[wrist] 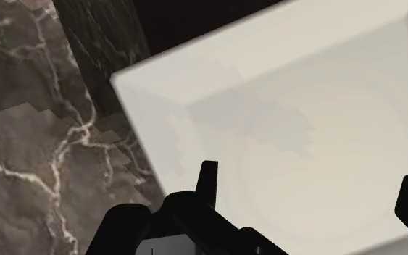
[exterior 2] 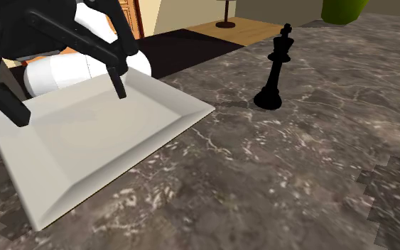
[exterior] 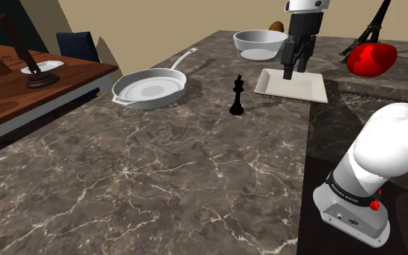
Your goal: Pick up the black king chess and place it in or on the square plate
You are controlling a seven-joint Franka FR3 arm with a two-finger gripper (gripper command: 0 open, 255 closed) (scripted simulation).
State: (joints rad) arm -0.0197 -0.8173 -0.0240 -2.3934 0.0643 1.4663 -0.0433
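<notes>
Shoulder view: black king (exterior: 238, 96) stands upright on the dark marbled tabletop (exterior: 159, 166), untouched, left of the white square plate (exterior: 312, 90) and clear of it. White frying pan (exterior: 151, 88) lies farther left. Jaws spread wide, holding nothing, tips low over the plate; whether they touch it cannot be told. White bowl (exterior: 259, 43) sits beyond the plate.

The square plate (exterior: 293, 85) lies on the bench (exterior: 159, 166). In the shoulder view, the king chess piece (exterior: 238, 96) stands upright on the bench to the plate's left and slightly nearer the camera, apart from it. The pan (exterior: 151, 88) lies farther left, beyond the king. A bowl (exterior: 259, 43) sits behind the plate, and another object (exterior: 372, 59) lies to its right. The jaws hang over the plate.
</notes>
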